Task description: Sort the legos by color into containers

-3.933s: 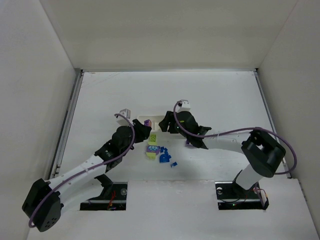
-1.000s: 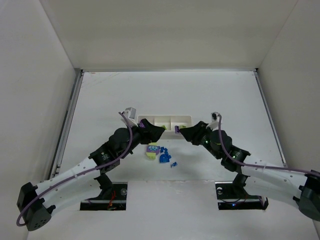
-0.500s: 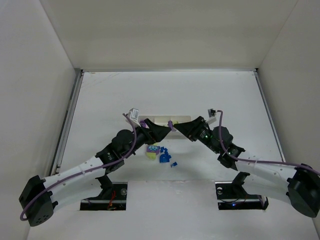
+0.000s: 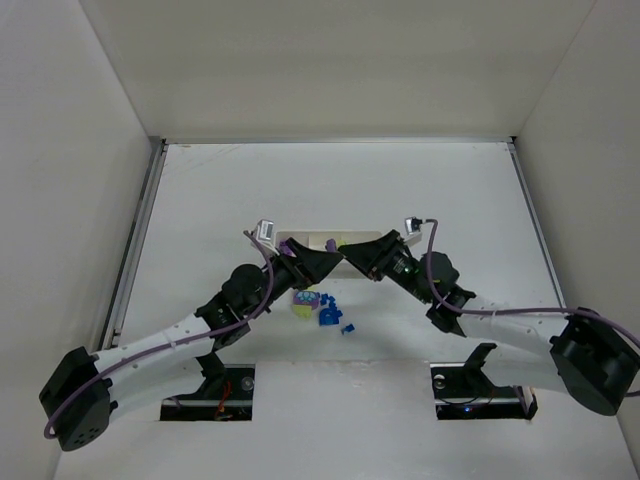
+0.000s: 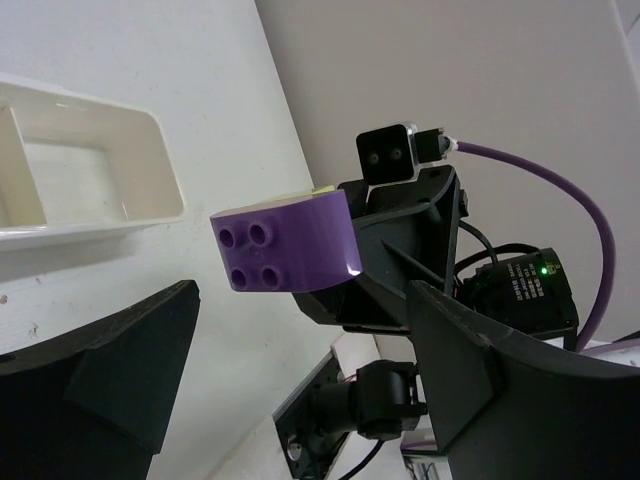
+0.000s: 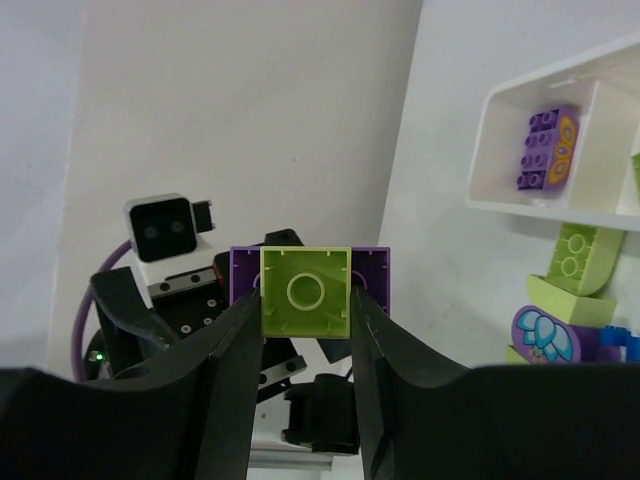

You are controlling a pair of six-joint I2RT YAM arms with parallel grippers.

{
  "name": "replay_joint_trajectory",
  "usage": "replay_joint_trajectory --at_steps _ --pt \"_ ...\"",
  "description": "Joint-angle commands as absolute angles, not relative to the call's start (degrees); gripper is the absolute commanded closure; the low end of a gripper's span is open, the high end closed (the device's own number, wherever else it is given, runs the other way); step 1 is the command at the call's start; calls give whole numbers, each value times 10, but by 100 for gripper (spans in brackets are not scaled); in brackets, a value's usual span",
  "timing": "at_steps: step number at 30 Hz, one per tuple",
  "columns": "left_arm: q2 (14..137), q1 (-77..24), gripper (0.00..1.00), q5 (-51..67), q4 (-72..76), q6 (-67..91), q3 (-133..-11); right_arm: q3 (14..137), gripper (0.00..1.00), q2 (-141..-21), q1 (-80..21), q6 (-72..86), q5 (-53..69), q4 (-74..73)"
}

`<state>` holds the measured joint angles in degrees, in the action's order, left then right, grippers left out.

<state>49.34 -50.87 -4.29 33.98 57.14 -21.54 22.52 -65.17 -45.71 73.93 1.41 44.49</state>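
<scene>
Sorting looks barely begun: tray (image 6: 482, 160) shows one purple brick (image 6: 545, 150), pile (image 4: 318, 308) waits on your desk (image 4: 450, 190), right tool (image 6: 306, 310) grips a lime-purple pair (image 6: 305, 288), left tool (image 5: 300, 300) gapes.

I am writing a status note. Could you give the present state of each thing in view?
Left fingers: open, holding nothing.
Right fingers: shut on lime brick.
Lime brick: held in the air, joined to purple brick.
Purple brick: stuck on lime brick, between the left fingers, untouched.
Tray: purple pieces in one end compartment, another empty.
Loose bricks: unsorted, outside tray.
</scene>
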Motion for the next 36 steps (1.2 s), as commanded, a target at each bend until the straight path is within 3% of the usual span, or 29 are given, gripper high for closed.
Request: replay_joint_trajectory --at_steps 1,17,36 --pt "479 -500 17 -40 398 584 -203 230 73 -665 -454 765 24 545" --pt "471 -478 12 -75 506 649 -160 244 74 -778 -479 874 22 718" --pt "499 -460 12 -60 528 705 -179 250 73 -791 -495 875 11 729"
